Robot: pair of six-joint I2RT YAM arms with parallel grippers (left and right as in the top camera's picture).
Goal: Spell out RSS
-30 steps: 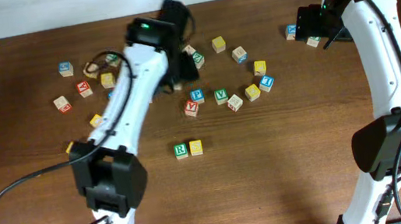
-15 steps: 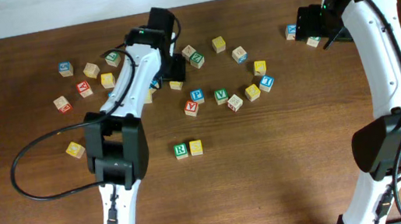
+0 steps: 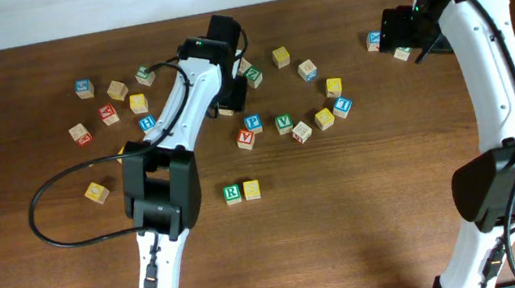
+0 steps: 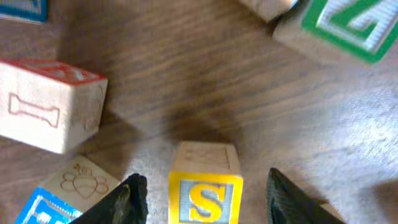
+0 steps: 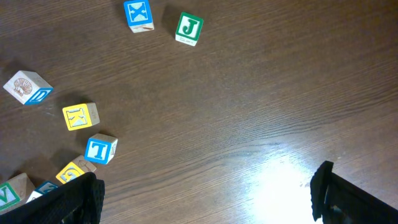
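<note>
A yellow S block stands on the table between the open fingers of my left gripper; the fingers are beside it, apart from its sides. In the overhead view the left gripper is low over the block cluster at the back middle. A green R block sits at the front middle with a yellow block touching its right side. My right gripper is open and empty, high over bare table at the back right.
Beside the S block lie a green Z block, a red-edged block and a paw-print block. Loose blocks are scattered across the back: blue F, green V, green J, blue T.
My left arm has swung right and dropped toward the cluster, so its gripper now straddles the S block. The right arm has not moved.
</note>
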